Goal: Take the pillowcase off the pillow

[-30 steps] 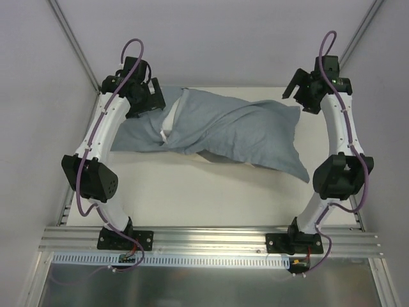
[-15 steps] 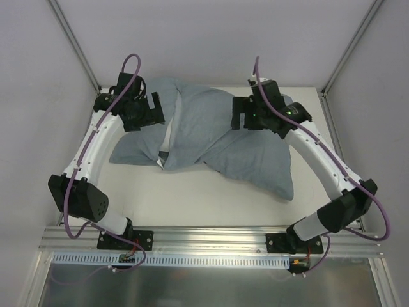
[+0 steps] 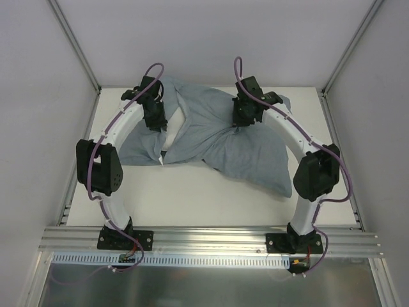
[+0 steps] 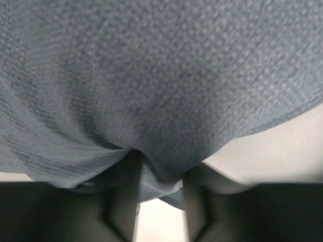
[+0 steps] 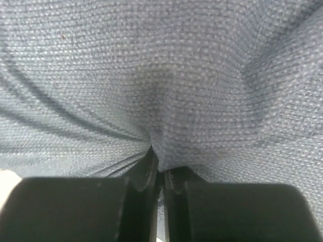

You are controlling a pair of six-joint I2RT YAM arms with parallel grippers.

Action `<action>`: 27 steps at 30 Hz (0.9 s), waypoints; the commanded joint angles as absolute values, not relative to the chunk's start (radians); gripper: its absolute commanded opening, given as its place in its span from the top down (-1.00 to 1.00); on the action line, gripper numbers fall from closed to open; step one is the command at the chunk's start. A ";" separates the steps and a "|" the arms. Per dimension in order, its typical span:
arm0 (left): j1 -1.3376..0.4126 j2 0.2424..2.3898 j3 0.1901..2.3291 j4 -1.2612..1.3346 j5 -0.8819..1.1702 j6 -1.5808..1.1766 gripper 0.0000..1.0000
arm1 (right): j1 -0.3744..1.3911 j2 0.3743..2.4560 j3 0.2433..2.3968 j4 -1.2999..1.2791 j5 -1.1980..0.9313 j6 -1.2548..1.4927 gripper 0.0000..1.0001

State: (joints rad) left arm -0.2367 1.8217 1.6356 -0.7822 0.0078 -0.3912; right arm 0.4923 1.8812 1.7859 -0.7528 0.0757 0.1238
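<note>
At the left we are holding the left gripper [image 3: 156, 121] down on the left part of the pillowcase [image 3: 249, 150], close to its bunched, open end. From the left wrist we are seeing its two fingers [image 4: 121, 201] set at a middling width, with a thick fold of the grey-blue cloth gathered between them, and we are still closing them around the pillowcase there.

Just right of that gripper, a strip of the white pillow [image 3: 168, 136] is showing between the folds of cloth. The rest of it is lying covered.

The pillowcase is lying crumpled across the far half of the table [image 3: 192, 192], its plain grey-blue side showing, with one corner trailing toward the near right.

Further right, we are pressing the right gripper [image 3: 241, 120] onto the middle of the cloth. Its jaws are standing almost together, nipping a thin ridge of the weave, and creases are running out from that pinch.
</note>
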 commanded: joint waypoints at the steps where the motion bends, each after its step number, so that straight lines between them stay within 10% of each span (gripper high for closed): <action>1: -0.241 1.818 1.671 -0.759 -0.012 -0.380 0.64 | 0.477 1.762 1.683 -0.762 0.086 0.144 0.99; 3: -0.242 1.798 1.649 -0.759 -0.005 -0.387 1.00 | 0.433 1.676 1.603 -0.762 0.089 0.138 0.99; 14: -0.454 1.405 1.238 -0.697 0.182 -0.543 1.00 | 0.097 1.124 1.127 -0.773 0.032 0.028 0.95; 19: -0.472 1.373 1.187 -0.693 0.149 -0.566 1.00 | 0.173 1.108 1.172 -0.788 -0.026 0.038 -0.62; 21: -0.472 1.333 1.186 -0.701 0.147 -0.572 0.73 | 0.259 1.094 1.209 -0.805 -0.006 0.037 -0.75; 25: -0.474 1.253 1.235 -0.710 0.195 -0.563 -0.81 | 0.400 1.083 1.327 -0.845 0.083 0.055 -0.83; 27: -0.474 1.220 1.277 -0.710 0.187 -0.555 -0.97 | 0.487 1.095 1.350 -0.836 0.098 0.077 -0.85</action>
State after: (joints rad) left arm -0.4824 1.3067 1.1980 -0.7044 0.1978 -0.5644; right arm 0.4038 1.1191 1.2686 -0.8204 0.0410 0.0593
